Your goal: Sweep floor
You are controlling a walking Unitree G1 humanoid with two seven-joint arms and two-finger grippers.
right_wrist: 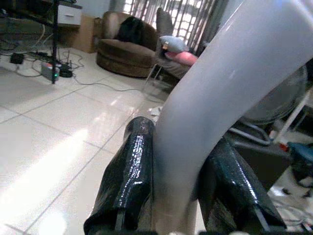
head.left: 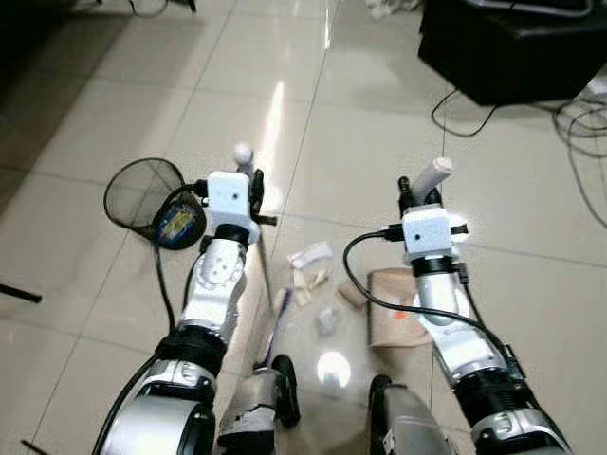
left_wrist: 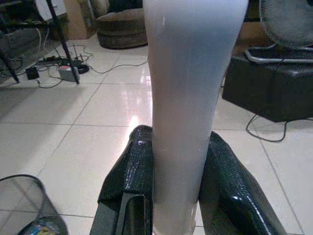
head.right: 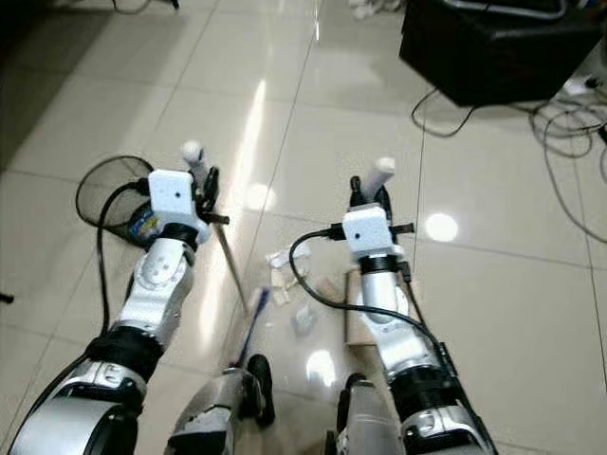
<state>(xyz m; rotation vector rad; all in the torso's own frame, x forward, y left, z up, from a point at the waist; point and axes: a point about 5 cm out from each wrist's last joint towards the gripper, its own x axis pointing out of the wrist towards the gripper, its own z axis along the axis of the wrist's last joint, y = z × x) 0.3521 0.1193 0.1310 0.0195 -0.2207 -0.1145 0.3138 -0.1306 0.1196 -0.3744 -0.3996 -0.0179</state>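
Sweeping in hand: left gripper (head.left: 248,175) jaws clamp the broom handle (left_wrist: 188,98), right gripper (head.left: 424,186) jaws clamp the dustpan handle (right_wrist: 230,98); next, brush scraps (head.left: 313,275), between and below the jaws, rightward into the dustpan (head.left: 398,308)

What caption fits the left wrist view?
Left gripper shut on a white broom handle, mesh wastebasket beside it on the tiled floor.

Floor (head.left: 398,142): glossy pale square tiles, thin dark grout lines, bright light reflections. Black box-like furniture (head.left: 517,43) at far right, dark cables (head.left: 579,133) trailing on tiles beside it. Black mesh wastebasket (head.left: 142,194) at left, colourful litter inside. Brown round armchair (right_wrist: 129,49) against far side, dark garment draped over its back. Curtained window (right_wrist: 186,17) behind, daylight coming through. Power strip (left_wrist: 68,72) with cords on floor. Fan grille (left_wrist: 288,22) near black furniture.
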